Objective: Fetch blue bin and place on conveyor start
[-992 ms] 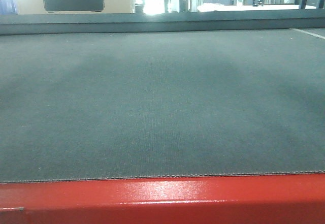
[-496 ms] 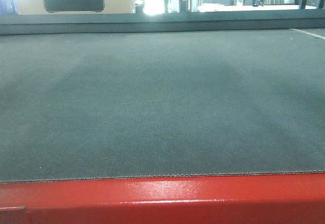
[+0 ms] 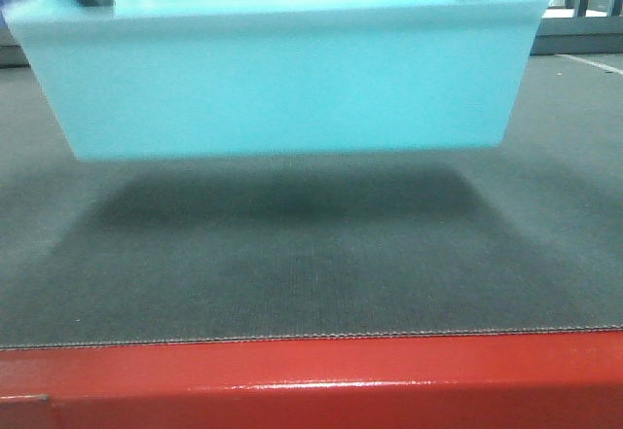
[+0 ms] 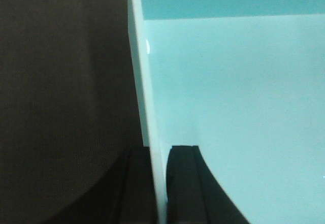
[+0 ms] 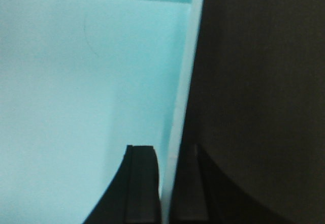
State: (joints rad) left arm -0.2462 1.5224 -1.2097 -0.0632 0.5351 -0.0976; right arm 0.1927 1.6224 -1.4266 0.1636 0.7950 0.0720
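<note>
Pinching blue bin point(image 3: 292, 84) walls: both claws point(image 4: 158, 183) point(image 5: 166, 183)

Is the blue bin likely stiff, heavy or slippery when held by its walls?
Probably light: the bin shows nothing inside. Likely fairly stiff: its walls look straight in the left gripper and right gripper. Smooth plastic may slip.

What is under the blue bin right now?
The blue bin seems to hang just above the dark conveyor belt, which carries its shadow. Nothing else shows there; the belt directly beneath its floor is visible in the front view.
</note>
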